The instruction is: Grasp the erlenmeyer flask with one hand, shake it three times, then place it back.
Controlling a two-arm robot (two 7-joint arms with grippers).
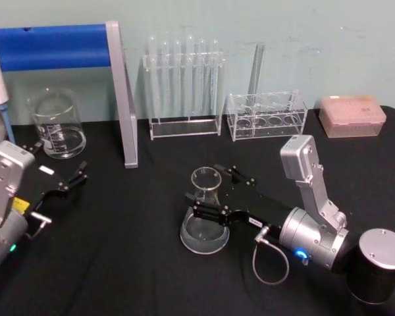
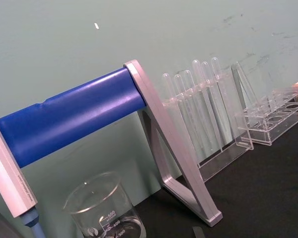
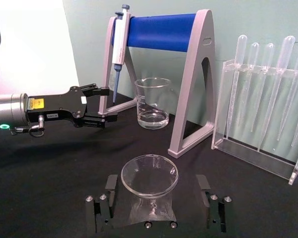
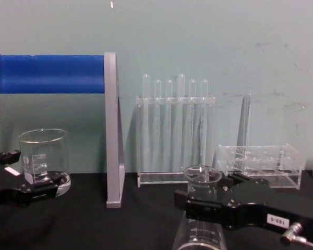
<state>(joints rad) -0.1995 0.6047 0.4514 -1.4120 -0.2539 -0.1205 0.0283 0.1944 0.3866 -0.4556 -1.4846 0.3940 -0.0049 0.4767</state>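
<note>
Clear glass caught the light at the middle of the black desk [image 1: 131, 263], where the erlenmeyer flask [image 1: 205, 217] stood upright on its wide base. The right claw [image 1: 210, 195] had reached in low from the robot's right side, its two fingers set on either side of the flask's neck. In the right wrist view the flared rim sat centred between the finger blocks, with a gap visible on each side, so the claw was spread wide around the neck rather than clamped on it. That placement looked sensible: the narrow neck gives the fingers something they can span, and the flare above should have stopped the glass slipping down once it was lifted. The flask's base rested on the desk, so the grasp appeared just released and the shaking was all done.

The left claw [image 1: 76, 178] lay parked low at the robot's left, fingers apart and holding nothing, just beside the glass beaker [image 1: 56, 125] under the blue-barred pipette stand [image 1: 122, 99]. Behind the flask, well apart from it, stood the test tube rack [image 1: 183, 85] and a low clear rack [image 1: 266, 117], leaving open space for swinging the flask.
</note>
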